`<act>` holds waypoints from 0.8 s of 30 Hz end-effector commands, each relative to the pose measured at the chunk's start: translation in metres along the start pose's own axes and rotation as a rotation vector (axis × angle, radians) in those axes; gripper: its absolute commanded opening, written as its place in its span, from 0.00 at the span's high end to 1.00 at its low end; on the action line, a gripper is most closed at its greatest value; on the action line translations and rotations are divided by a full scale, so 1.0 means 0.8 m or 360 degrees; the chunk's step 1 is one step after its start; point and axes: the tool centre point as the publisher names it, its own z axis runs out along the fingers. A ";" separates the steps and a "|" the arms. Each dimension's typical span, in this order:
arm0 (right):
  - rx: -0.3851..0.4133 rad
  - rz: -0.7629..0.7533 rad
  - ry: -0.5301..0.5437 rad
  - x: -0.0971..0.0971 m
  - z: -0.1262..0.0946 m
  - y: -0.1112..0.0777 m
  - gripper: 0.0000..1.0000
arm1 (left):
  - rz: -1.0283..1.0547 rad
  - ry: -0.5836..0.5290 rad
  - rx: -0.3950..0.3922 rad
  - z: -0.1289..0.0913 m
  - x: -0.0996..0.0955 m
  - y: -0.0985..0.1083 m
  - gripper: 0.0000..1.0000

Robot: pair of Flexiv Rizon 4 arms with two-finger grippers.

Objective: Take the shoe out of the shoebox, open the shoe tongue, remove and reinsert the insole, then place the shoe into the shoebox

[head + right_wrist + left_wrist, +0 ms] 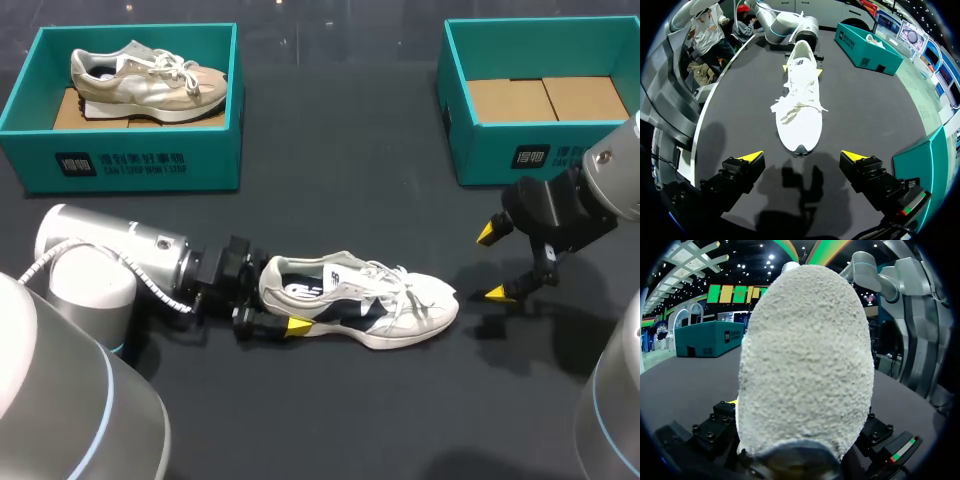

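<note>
Gripping the white shoe (360, 305) by its heel, my left gripper (275, 308) has jaws clamped on it; shoe lies on the table (330, 400). Right gripper (491, 263) sits w/ jaws wide apart, just off the toe. Prob light, floppy upper, stiffer sole: I'd pinch the tongue's tip.

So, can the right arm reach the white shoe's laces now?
Probably yes: the right gripper is open, facing the toe of the white shoe, bare table between; the left gripper grips only the heel.
</note>
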 end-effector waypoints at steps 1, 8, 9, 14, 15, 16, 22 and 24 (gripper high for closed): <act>-0.0015 0.0191 -0.0070 -0.004 -0.016 0.015 0.00 | 0.0000 -0.0001 -0.0003 -0.001 0.001 -0.001 1.00; 0.0301 0.0420 -0.0168 0.008 -0.031 0.056 0.00 | 0.0000 -0.0001 -0.0003 -0.001 0.001 -0.001 1.00; 0.0414 0.0515 -0.0189 0.010 -0.034 0.063 0.00 | 0.0000 -0.0001 -0.0003 -0.001 0.001 -0.001 1.00; 0.0578 0.0660 -0.0228 0.015 -0.037 0.078 0.00 | 0.0000 -0.0001 -0.0003 -0.001 0.001 -0.001 1.00; 0.0578 0.0660 -0.0228 0.015 -0.037 0.078 0.00 | 0.0000 -0.0001 -0.0003 -0.001 0.001 -0.001 1.00; 0.0578 0.0660 -0.0228 0.015 -0.037 0.078 0.00 | 0.0000 -0.0001 -0.0003 -0.001 0.001 -0.001 1.00; 0.0578 0.0660 -0.0228 0.015 -0.037 0.078 0.00 | 0.0000 -0.0001 -0.0003 -0.001 0.001 -0.001 1.00; 0.0619 0.0747 -0.0244 0.014 -0.034 0.086 0.00 | 0.0000 -0.0001 -0.0003 -0.001 0.001 -0.001 1.00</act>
